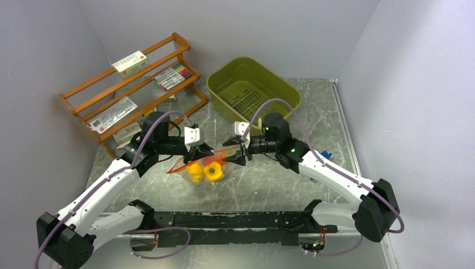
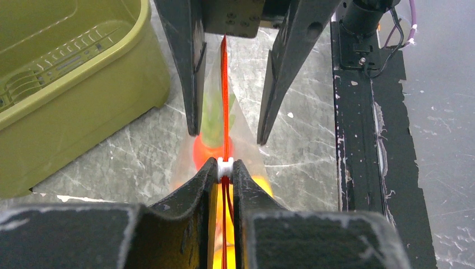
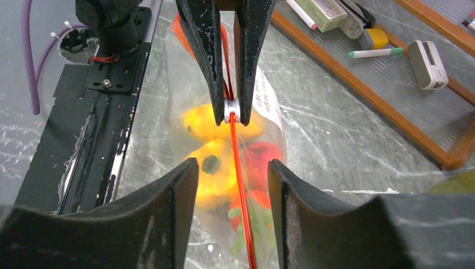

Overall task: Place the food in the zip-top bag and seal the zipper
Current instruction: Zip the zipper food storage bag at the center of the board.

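Observation:
The clear zip-top bag (image 1: pixel 197 168) hangs just above the table between my two grippers, with the food inside. In the right wrist view the bag (image 3: pixel 269 112) holds yellow pieces (image 3: pixel 215 174), a red round one (image 3: pixel 263 157) and a carrot with green top (image 3: pixel 252 221). My left gripper (image 2: pixel 225 165) is shut on the white slider (image 2: pixel 225 167) of the red-orange zipper (image 2: pixel 224 84). My right gripper (image 3: pixel 233 168) is open, with the zipper strip (image 3: pixel 240 168) running between its fingers untouched. In the top view the left gripper (image 1: pixel 206 151) and the right gripper (image 1: pixel 232 154) face each other closely.
An olive-green basket (image 1: pixel 252 84) stands behind the grippers; it is left of the bag in the left wrist view (image 2: pixel 67 73). A wooden rack (image 1: pixel 134 89) with markers (image 1: pixel 172 75) stands at the back left. The black base rail (image 1: pixel 235 219) runs along the near edge.

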